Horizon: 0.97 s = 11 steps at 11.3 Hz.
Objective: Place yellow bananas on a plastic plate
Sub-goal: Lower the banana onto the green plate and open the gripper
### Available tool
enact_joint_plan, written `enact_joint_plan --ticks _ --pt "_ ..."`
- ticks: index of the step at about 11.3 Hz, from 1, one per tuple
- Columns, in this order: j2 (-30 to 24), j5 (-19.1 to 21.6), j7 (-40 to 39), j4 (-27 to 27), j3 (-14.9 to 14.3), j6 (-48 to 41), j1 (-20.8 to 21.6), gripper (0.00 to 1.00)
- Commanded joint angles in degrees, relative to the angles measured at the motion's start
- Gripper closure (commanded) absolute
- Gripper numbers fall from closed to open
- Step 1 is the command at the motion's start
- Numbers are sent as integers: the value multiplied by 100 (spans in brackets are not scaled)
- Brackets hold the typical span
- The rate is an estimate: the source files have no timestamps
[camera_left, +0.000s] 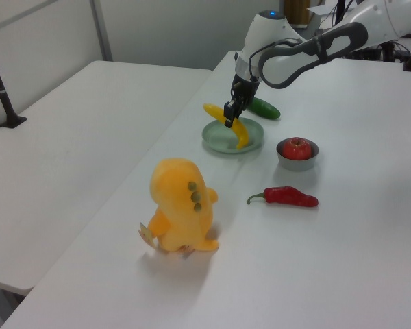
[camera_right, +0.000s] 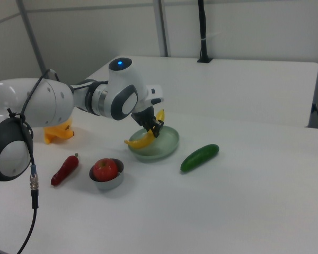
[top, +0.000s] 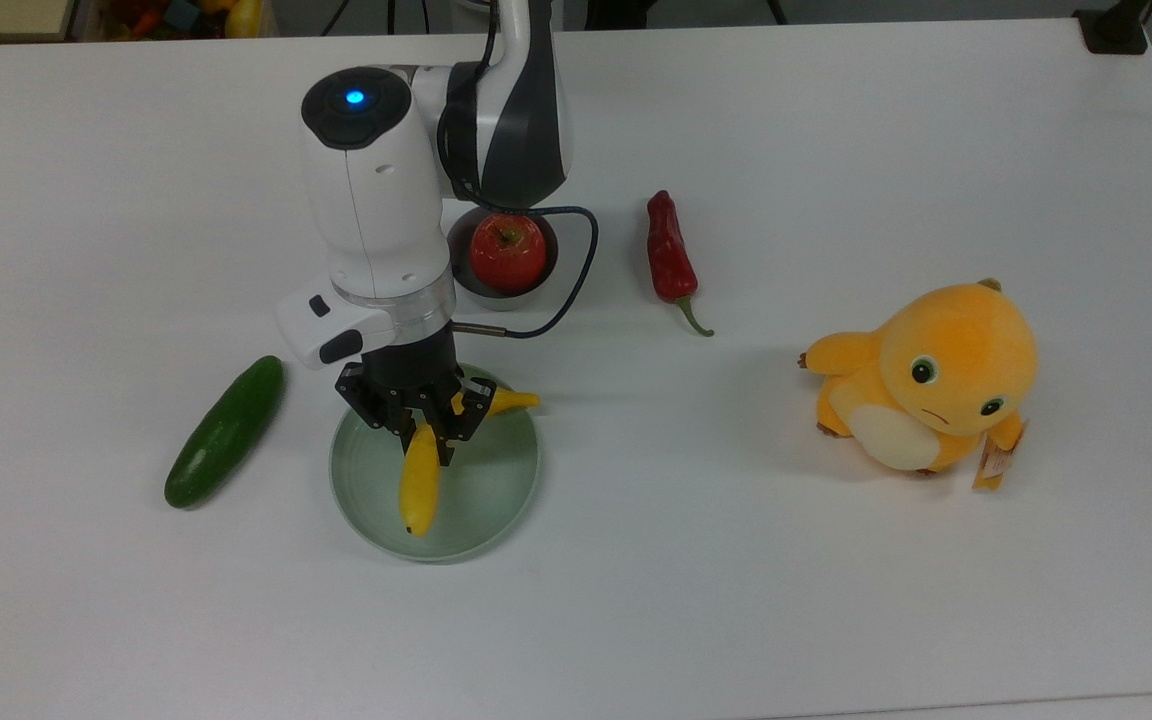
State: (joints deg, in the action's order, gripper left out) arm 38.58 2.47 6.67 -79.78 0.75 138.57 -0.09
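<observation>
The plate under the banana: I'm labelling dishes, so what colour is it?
Pale mint green; the plate shows best in the top view.

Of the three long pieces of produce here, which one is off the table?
The yellow banana, clamped in the gripper over the mint-green plate. The green cucumber and red chili pepper both lie flat on the table.

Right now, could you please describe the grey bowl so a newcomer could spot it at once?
On the white table, look just beyond the mint-green plate, behind the robot arm. The small grey bowl sits there, the sole dish holding a red apple.
</observation>
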Motion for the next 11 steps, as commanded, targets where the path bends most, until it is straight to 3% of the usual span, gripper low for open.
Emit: enact_joint_plan --ticks 1,2,4,6,9,11 --pt "132 -27 98 111 -83 92 79 96" --pt "150 -27 98 103 -83 100 79 88" --pt "150 -18 107 111 -83 100 79 49" --pt "150 -27 98 111 -83 100 70 0" --pt "71 -71 72 129 -136 92 70 0" --pt "-288 -63 80 85 -145 4 70 0"
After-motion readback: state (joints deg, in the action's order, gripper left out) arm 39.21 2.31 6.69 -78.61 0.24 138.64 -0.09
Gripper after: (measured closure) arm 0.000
